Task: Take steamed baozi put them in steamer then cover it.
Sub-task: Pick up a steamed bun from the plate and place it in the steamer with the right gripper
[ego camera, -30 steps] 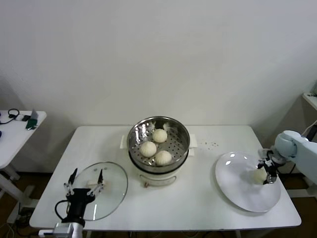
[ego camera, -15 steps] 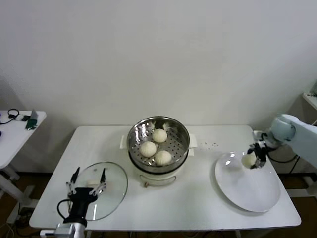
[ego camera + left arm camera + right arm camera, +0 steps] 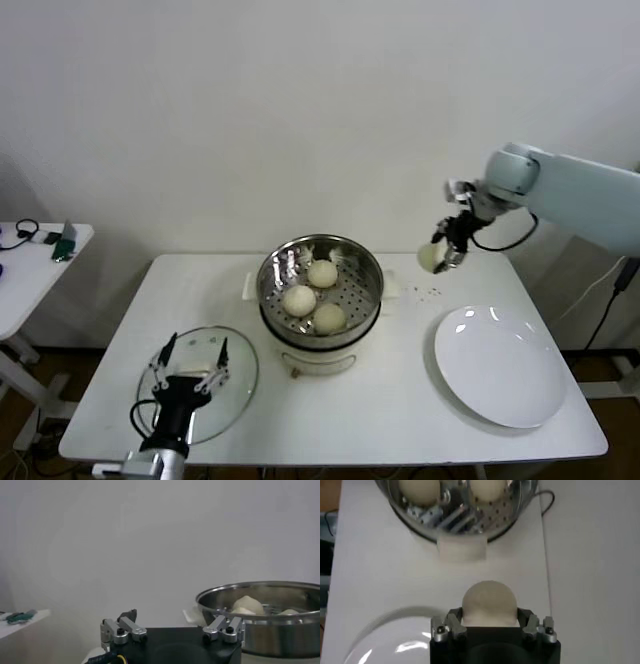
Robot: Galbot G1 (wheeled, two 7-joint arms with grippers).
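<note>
Cream-white bun [image 3: 431, 257], the fourth, pinched in our right gripper [image 3: 441, 256] aloft beside the steamer [image 3: 320, 290] for loading; left gripper [image 3: 189, 366], fingers spread, poised over the lid [image 3: 238, 375].

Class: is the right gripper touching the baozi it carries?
Touching. In the right wrist view the right gripper has its fingers pressed against both sides of the baozi, held in the air beside the steamer.

Claw [image 3: 490, 625] grips baozi [image 3: 489, 600] above table [image 3: 380, 570].

Three baozi [image 3: 313, 296] in steamer [image 3: 320, 262]
</note>
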